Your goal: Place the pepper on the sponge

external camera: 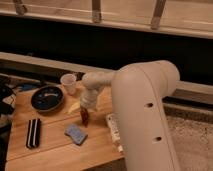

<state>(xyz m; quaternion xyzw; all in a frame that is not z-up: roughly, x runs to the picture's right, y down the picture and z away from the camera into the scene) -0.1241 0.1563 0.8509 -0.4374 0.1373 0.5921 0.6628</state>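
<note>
- Wooden and pale, the desk (55, 155) carries everything here. Its left edge is in view, and its right end is hidden behind my own arm.
- My gripper (85, 108) hangs over the middle of the desk, pointing down at a tilt from a white wrist. It is open over the top end of the pepper.
- The pepper (84, 118) is dark red, with its lower tip pointing to the front. Its upper end is hidden behind the gripper, and I cannot tell whether the tip touches the wood.
- The sponge (76, 134) lies flat, blue-grey, just in front of the pepper and a little to its left. The two are near each other but apart.
- My white upper arm (145, 115) fills the right half of the view. It covers one side of a white rectangular device (113, 127) lying near the desk's right edge.
- A black bowl (47, 98) sits at the back left; I cannot make out its contents.
- A small pale cup (68, 82) stands behind the gripper, near the far edge.
- A black striped block (33, 132) lies towards the left, well apart from the sponge.
- A pale yellowish thing (74, 106) lies just left of the gripper; I cannot tell what it is.
</note>
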